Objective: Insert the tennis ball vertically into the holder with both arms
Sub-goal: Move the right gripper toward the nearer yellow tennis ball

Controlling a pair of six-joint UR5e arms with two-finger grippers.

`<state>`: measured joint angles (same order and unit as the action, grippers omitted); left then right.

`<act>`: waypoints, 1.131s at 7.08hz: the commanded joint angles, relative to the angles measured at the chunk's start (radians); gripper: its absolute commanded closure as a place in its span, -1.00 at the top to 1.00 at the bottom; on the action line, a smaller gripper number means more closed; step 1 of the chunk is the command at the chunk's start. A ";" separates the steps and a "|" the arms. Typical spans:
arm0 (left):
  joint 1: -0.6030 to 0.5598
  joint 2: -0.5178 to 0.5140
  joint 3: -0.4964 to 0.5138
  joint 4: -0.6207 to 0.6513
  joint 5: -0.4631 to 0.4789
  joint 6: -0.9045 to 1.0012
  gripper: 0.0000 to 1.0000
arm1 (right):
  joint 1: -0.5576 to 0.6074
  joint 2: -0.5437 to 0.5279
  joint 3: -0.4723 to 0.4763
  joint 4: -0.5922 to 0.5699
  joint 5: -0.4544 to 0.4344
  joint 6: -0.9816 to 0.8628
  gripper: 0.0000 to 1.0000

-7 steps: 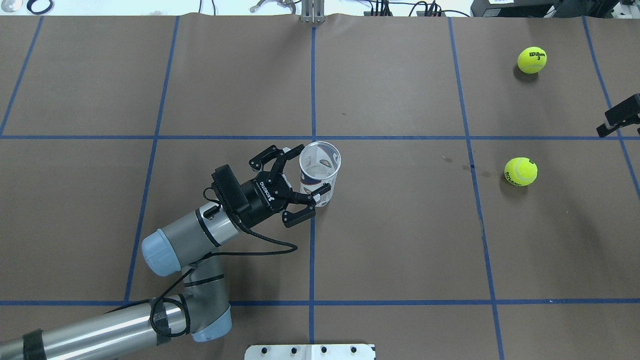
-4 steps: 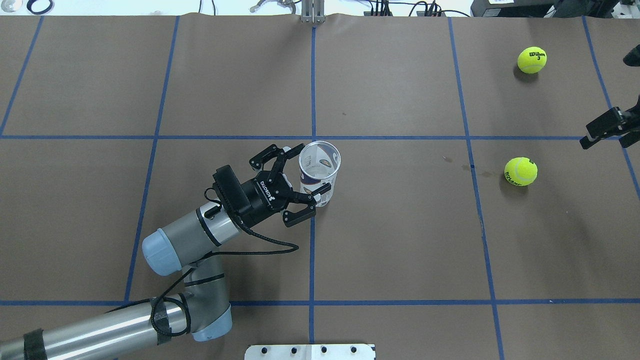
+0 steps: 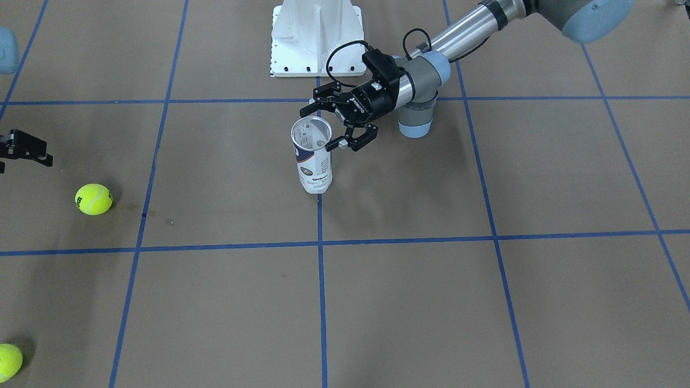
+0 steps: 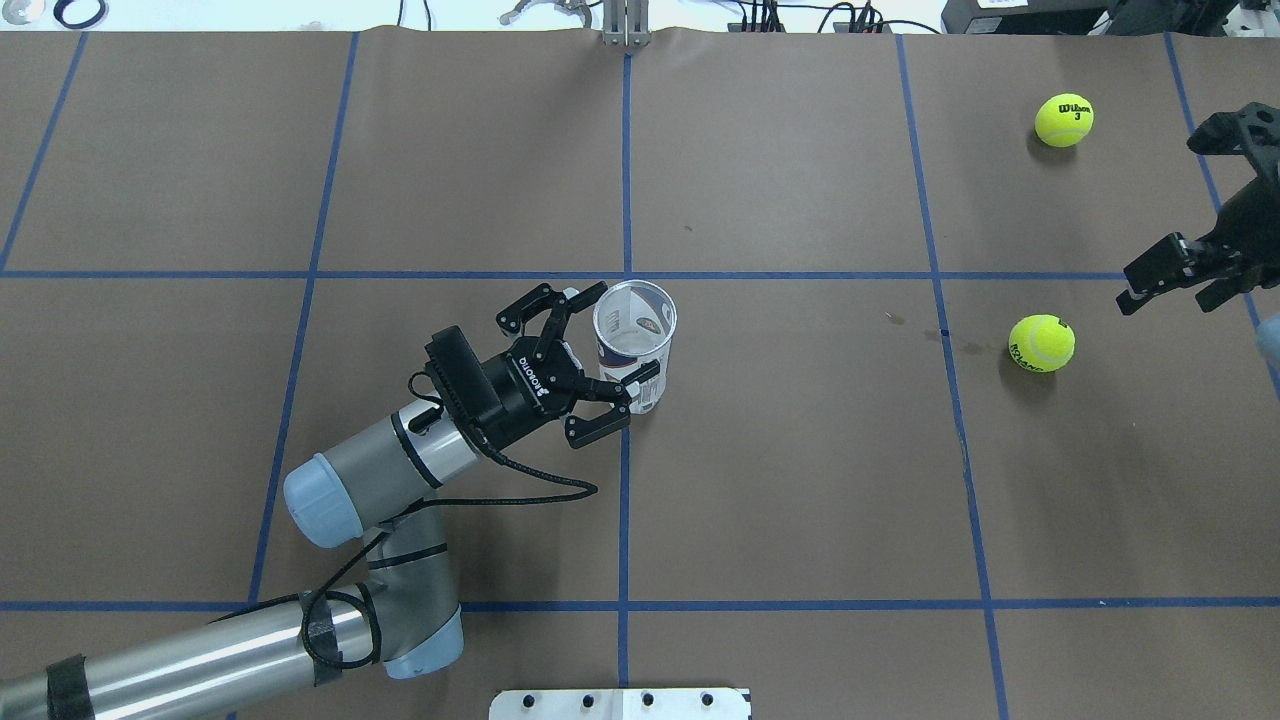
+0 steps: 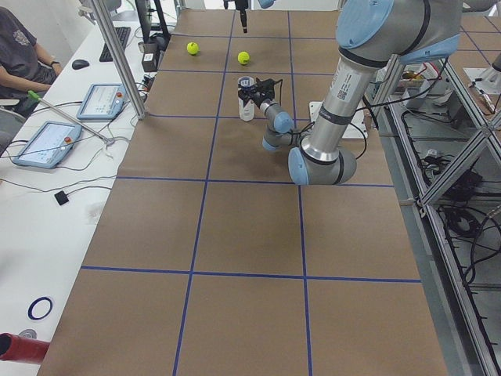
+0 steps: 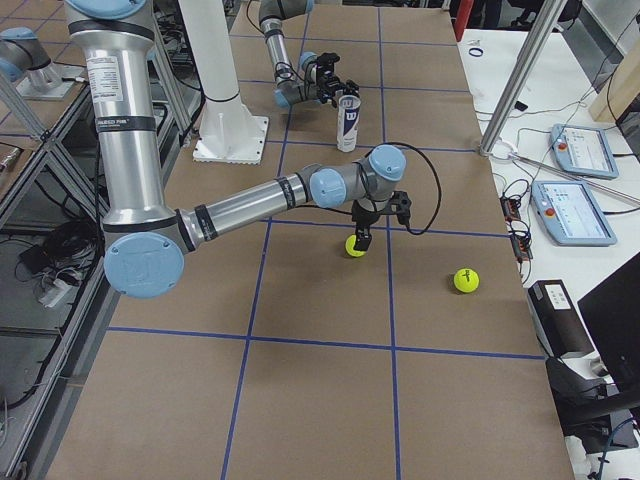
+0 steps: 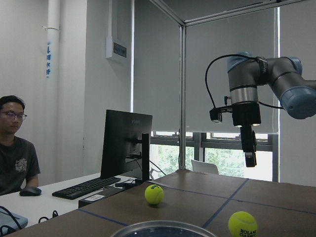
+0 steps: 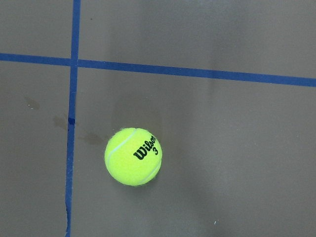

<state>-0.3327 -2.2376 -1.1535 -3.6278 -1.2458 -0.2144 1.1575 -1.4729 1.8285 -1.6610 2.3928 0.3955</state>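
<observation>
The holder [image 3: 314, 167], a tall clear plastic tennis-ball can with a white and navy label, stood upright with its open mouth up on a table [image 4: 800, 480] covered in brown paper and marked with a grid of blue tape. Its base sat just beside the centre tape line, a little to the robot's right of it.

The left arm [image 4: 380, 475], grey-silver with pale blue joint caps, reached in low from the robot's left. Its black two-finger left gripper [image 4: 626, 334] lay almost level, one finger on each side of the can's upper part. Both fingers were spread wide open, not clamping the can.

Two yellow-green tennis balls lay well apart from the holder, on the robot's right. The nearer ball [image 4: 1042, 342] sat beside a tape line, with small stains on the paper next to it. The farther ball [image 4: 1064, 120] lay near the table's far edge.

The black right gripper [image 4: 1155, 222] pointed down and hung above the table near the nearer ball, not touching it. Its fingers were spread wide apart and held nothing. Its wrist camera looked straight down on that ball.

A white metal pedestal base [image 3: 316, 37] stood on the robot's side of the table. A person [image 7: 15, 153] sat at a desk with a monitor [image 7: 126, 143] and a keyboard beyond the table's far side.
</observation>
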 commanded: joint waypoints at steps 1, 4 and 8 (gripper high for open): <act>0.000 0.000 0.000 0.002 0.000 0.003 0.99 | -0.054 0.032 -0.009 0.004 -0.047 0.031 0.99; 0.000 -0.002 0.000 0.002 0.000 0.003 0.99 | -0.120 0.083 -0.043 0.018 -0.103 0.072 0.99; 0.001 -0.002 0.000 0.003 0.000 0.003 0.99 | -0.197 0.089 -0.127 0.167 -0.198 0.108 1.00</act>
<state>-0.3315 -2.2396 -1.1535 -3.6249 -1.2456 -0.2117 0.9856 -1.3840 1.7200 -1.5238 2.2271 0.4964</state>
